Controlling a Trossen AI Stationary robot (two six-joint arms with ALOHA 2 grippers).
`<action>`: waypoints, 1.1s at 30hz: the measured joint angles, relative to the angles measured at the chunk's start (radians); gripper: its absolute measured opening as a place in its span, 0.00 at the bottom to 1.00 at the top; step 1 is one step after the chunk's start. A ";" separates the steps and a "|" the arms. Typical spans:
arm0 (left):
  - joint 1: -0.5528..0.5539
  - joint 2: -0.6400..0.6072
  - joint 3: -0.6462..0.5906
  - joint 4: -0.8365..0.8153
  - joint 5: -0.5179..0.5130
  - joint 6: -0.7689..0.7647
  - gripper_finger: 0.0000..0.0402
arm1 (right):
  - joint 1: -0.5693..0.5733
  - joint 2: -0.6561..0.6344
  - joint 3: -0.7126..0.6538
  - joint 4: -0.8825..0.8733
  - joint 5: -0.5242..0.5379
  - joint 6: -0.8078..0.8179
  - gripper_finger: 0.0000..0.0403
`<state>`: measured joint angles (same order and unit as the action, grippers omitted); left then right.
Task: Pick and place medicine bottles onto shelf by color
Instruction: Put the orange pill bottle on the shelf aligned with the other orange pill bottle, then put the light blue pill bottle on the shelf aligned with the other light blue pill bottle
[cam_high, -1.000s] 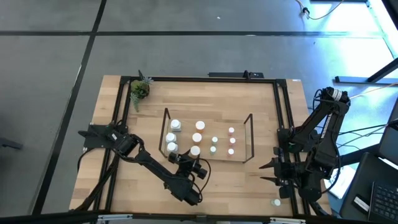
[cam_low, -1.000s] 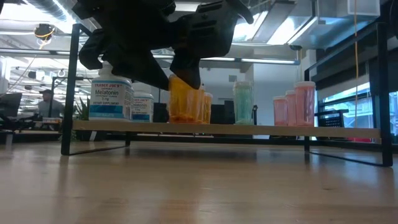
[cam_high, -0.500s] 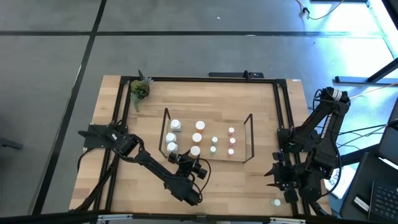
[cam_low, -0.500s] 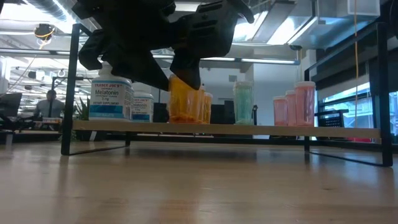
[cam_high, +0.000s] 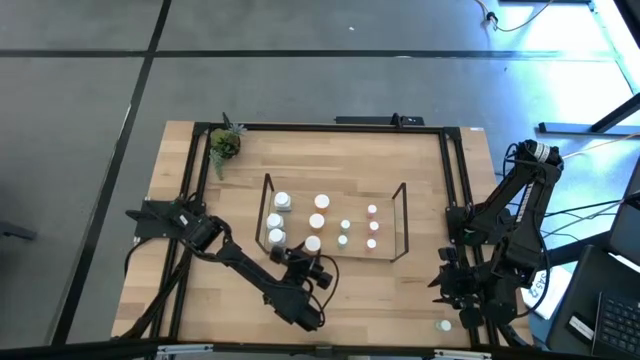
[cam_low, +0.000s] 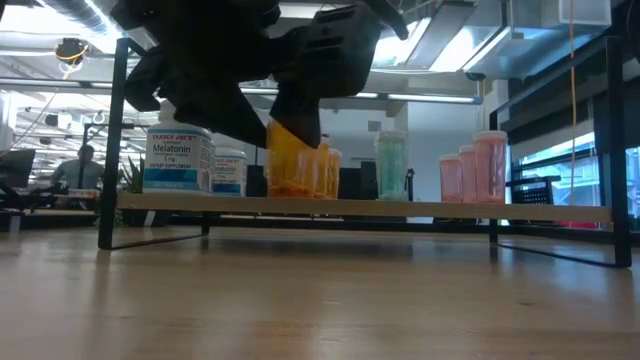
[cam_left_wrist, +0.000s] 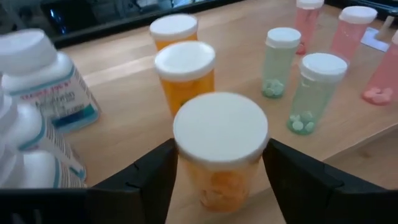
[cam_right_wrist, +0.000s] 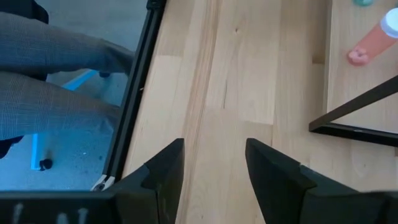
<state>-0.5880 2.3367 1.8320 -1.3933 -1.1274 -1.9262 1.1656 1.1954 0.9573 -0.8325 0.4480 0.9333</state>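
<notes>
The shelf (cam_high: 400, 205), a black wire rack with a wood surface, stands mid-table. On it, bottles stand in rows by color: white (cam_high: 283, 202), orange (cam_high: 322, 203), teal (cam_high: 345, 225), pink (cam_high: 372, 210). My left gripper (cam_left_wrist: 221, 163) reaches in from the near side, opening around the nearest orange bottle (cam_left_wrist: 221, 134), which has a white cap. By the table's right edge my right gripper (cam_right_wrist: 214, 168) hangs open and empty over bare wood. One small white-capped bottle (cam_high: 444, 325) stands on the table at the near right corner. My left gripper has the orange bottle's body (cam_left_wrist: 214, 183) between its two fingers (cam_left_wrist: 155, 180), just under the cap; the cap hides whether they touch it. The fingers come from the table's near side, slanting down. The bottle stands upright with its base (cam_low: 295, 192) on the shelf.
A small green plant (cam_high: 224, 145) stands at the far left corner. A black frame (cam_high: 455, 180) edges the table. Beyond the near edge a person's trouser leg (cam_right_wrist: 50, 81) shows. Bare wood lies between the shelf and the table's near edge.
My right gripper has tipped on its wrist and swung its fingers toward the table's near edge, staying open and empty. My left gripper and the orange bottle have stayed at the shelf.
</notes>
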 joint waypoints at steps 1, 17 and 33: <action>0.000 0.000 0.000 0.000 -0.007 0.014 0.58 | 0.000 0.000 0.000 0.001 0.000 0.000 0.43; -0.011 0.000 0.003 -0.012 -0.078 0.065 0.83 | 0.000 0.000 0.000 0.002 0.002 0.000 0.43; -0.050 0.000 0.140 -0.125 -0.135 0.193 0.83 | 0.000 0.000 0.000 0.002 0.002 0.000 0.43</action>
<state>-0.6381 2.3371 1.9723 -1.5187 -1.2629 -1.7330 1.1655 1.1954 0.9573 -0.8307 0.4503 0.9334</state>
